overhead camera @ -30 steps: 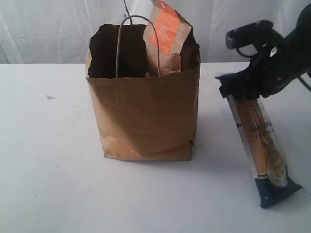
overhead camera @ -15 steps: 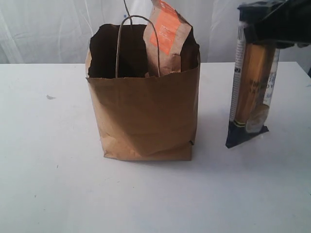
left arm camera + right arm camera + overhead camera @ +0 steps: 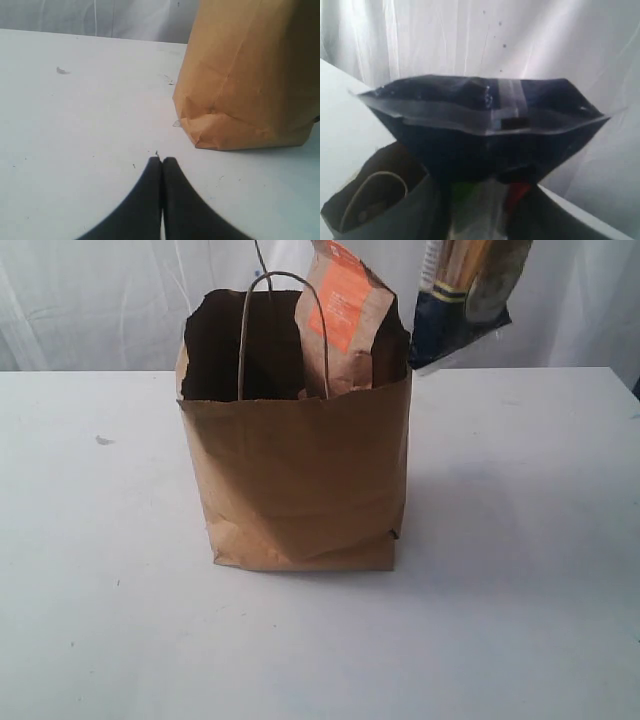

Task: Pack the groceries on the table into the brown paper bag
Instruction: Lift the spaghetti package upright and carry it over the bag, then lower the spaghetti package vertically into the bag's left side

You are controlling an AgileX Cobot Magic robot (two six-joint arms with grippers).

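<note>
**Ana:** Which step is the robot working on?

**Ben:** It is carrying the long spaghetti pack [image 3: 462, 302] to the brown paper bag [image 3: 300, 480]. The pack is hanging in the air, well clear of the desk [image 3: 520, 540]. Its dark lower end is hovering just above and beside the bag's right rim.

**Ana:** And the claws?

**Ben:** The right claw is out of frame in the outside view, but judging by how the pack is dangling, it is clamping the upper end. The left claw [image 3: 161, 161] is sitting pressed shut and empty, raised over the desk, well back from the bag.

**Ana:** What is the next move calling for?

**Ben:** Probably sliding the pack over the open mouth, clear of the brown-orange pouch [image 3: 345, 310] that is leaning in the right corner. After that comes lowering it before letting go.
</note>
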